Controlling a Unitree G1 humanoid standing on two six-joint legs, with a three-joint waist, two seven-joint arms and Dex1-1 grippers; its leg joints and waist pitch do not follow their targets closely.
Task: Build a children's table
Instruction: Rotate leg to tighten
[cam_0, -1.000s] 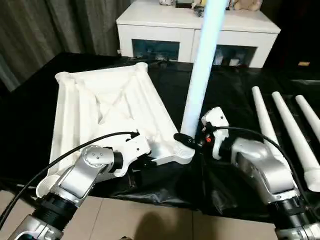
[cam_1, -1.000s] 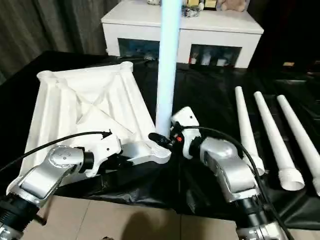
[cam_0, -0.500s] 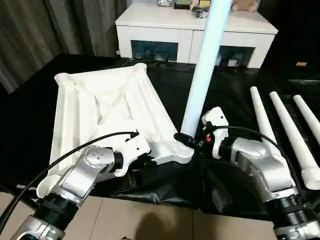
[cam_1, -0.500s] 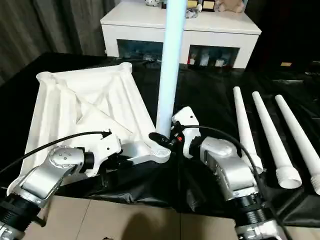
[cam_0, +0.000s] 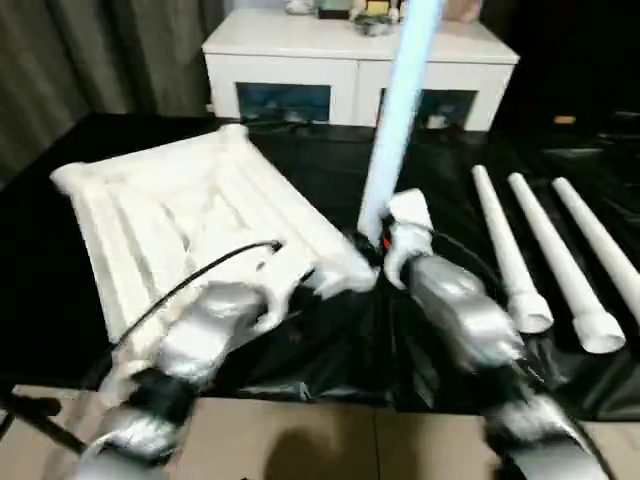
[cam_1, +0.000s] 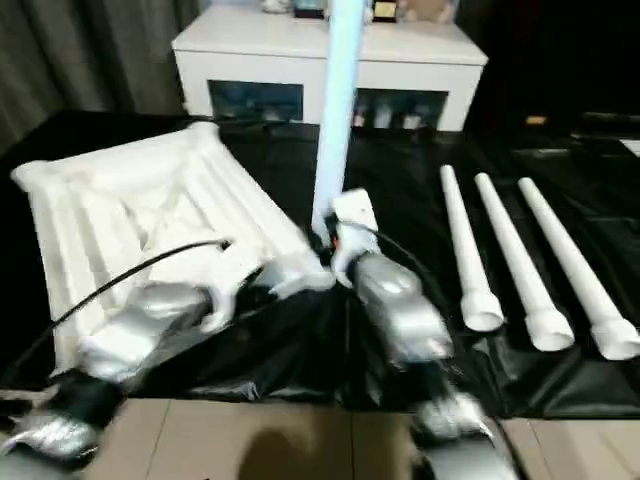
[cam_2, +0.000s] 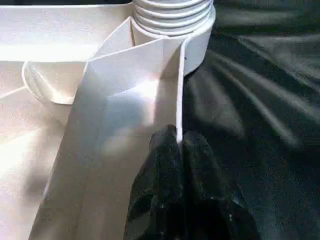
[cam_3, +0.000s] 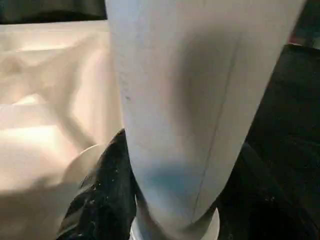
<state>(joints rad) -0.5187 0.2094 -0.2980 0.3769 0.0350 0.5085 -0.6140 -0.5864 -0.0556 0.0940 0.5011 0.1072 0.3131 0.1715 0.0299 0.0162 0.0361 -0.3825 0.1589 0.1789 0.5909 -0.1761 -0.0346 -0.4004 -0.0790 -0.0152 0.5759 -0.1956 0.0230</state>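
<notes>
Both arms have swung; left gripper (cam_2: 177, 150) still pinches the table top's (cam_0: 170, 215) edge, right gripper (cam_3: 170, 200) hugs the upright leg (cam_0: 395, 120).

The upright leg (cam_0: 395, 120) blocks the middle; black counter (cam_0: 440, 200) lies bare between it and three spare legs (cam_0: 545, 260).

Behind the black-covered table (cam_0: 60, 300), a low white cabinet (cam_0: 360, 60) with glass doors and small ornaments (cam_0: 350, 8) on top. Grey curtains (cam_0: 90, 50) at far left. Pale beige floor (cam_0: 330, 445) along the near edge.
</notes>
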